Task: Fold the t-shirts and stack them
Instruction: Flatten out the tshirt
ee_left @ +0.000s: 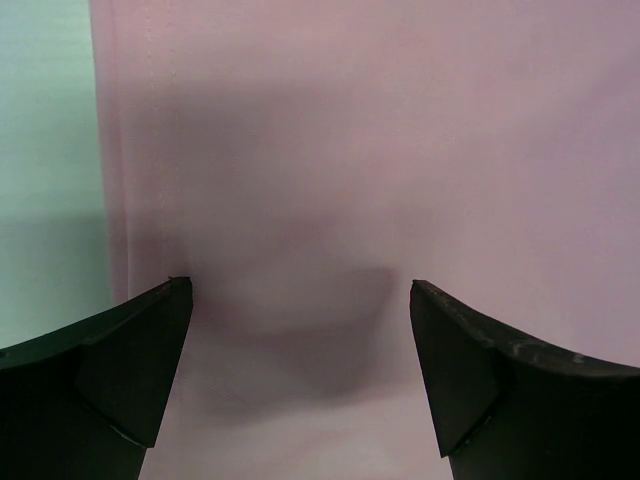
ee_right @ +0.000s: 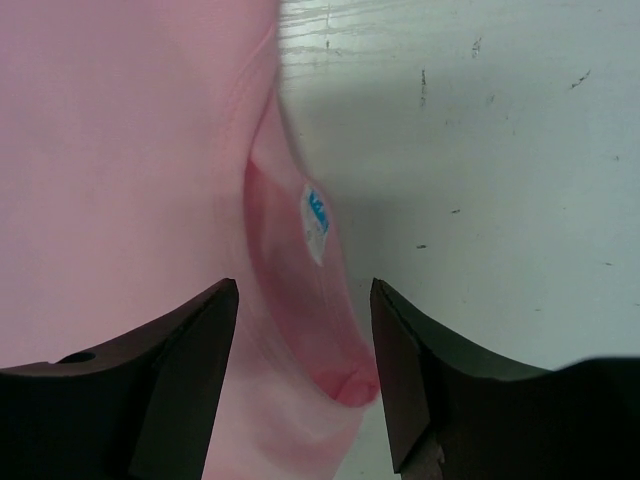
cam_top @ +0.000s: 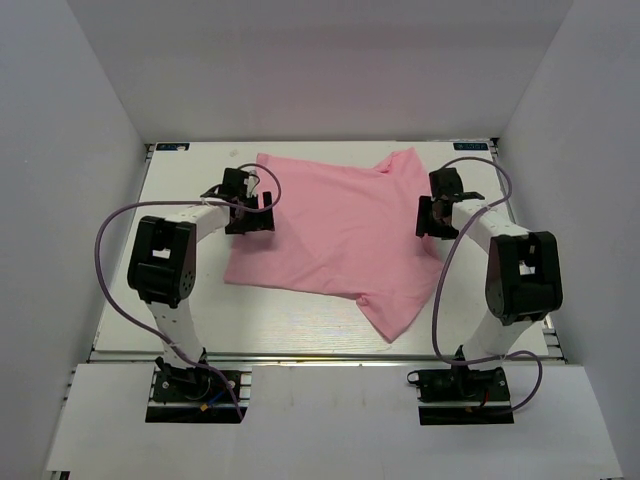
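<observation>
One light-pink t-shirt (cam_top: 340,235) lies spread flat across the white table (cam_top: 180,300), with a sleeve toward the far right and another toward the near right. My left gripper (cam_top: 266,212) is open and low over the shirt's left edge. In the left wrist view my left gripper (ee_left: 300,292) has its jaws wide apart over smooth pink cloth (ee_left: 400,150). My right gripper (cam_top: 424,218) is open at the shirt's right edge. In the right wrist view my right gripper (ee_right: 304,290) straddles the collar (ee_right: 300,250), which has a white label (ee_right: 315,212).
White walls enclose the table on the left, back and right. Bare table shows left of the shirt (ee_left: 45,150) and right of the collar (ee_right: 480,150). Purple cables loop from each arm near the table's sides.
</observation>
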Tool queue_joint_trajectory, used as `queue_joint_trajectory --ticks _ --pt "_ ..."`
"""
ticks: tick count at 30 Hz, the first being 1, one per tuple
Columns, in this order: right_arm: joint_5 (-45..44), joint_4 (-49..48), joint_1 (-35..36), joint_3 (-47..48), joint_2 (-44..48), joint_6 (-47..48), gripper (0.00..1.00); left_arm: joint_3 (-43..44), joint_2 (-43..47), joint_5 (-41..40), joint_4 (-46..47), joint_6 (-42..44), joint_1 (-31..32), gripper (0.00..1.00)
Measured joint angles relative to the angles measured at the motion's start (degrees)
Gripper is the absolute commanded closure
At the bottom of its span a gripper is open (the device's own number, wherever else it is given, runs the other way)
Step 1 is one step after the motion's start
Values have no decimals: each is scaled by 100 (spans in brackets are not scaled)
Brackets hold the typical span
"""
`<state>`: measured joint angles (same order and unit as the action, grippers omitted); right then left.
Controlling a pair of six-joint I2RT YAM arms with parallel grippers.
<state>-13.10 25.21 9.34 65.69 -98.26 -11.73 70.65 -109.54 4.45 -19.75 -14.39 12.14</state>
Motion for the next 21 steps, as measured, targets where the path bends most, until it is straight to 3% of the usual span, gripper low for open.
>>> queue_joint_trajectory --ticks 11,21 --pt "61 -356 -173 68 -411 48 48 -396 396 -1023 -658 -396 -35 0" --pt "1427 -1016 -170 59 -507 352 48 -507 498 -1213 -870 -463 -46 0"
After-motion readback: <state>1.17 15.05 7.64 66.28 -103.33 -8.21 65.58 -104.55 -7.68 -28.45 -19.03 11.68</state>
